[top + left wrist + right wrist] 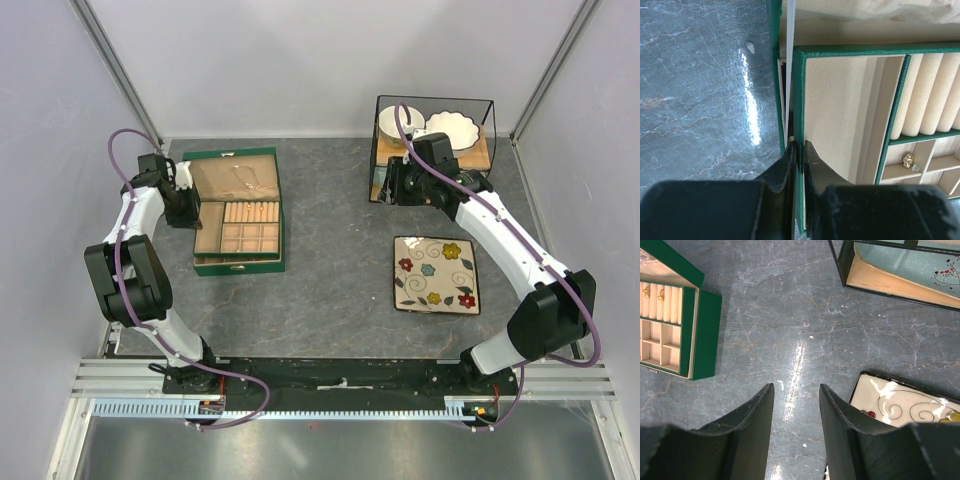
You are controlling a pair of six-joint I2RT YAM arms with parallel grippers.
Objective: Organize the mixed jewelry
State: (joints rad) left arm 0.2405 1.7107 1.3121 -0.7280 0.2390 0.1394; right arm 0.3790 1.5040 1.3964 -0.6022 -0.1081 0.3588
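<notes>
The green jewelry box (238, 267) lies open at the left. A fine chain (246, 181) lies in its tan lid section. A small gold earring (908, 160) sits in one small compartment, and two gold pieces (647, 290) rest on the ring rolls in the right wrist view. My left gripper (197, 214) is shut on the green left wall of the compartment tray (799, 90); one finger is outside the wall and one inside (800, 146). My right gripper (796, 387) is open and empty, hanging over bare table near the wire shelf (392, 186).
A black wire shelf (486, 102) with white bowls stands at the back right. A square flowered plate (436, 274) lies in front of it and shows by my right fingers (905, 405). The box shows at the left of the right wrist view (707, 330).
</notes>
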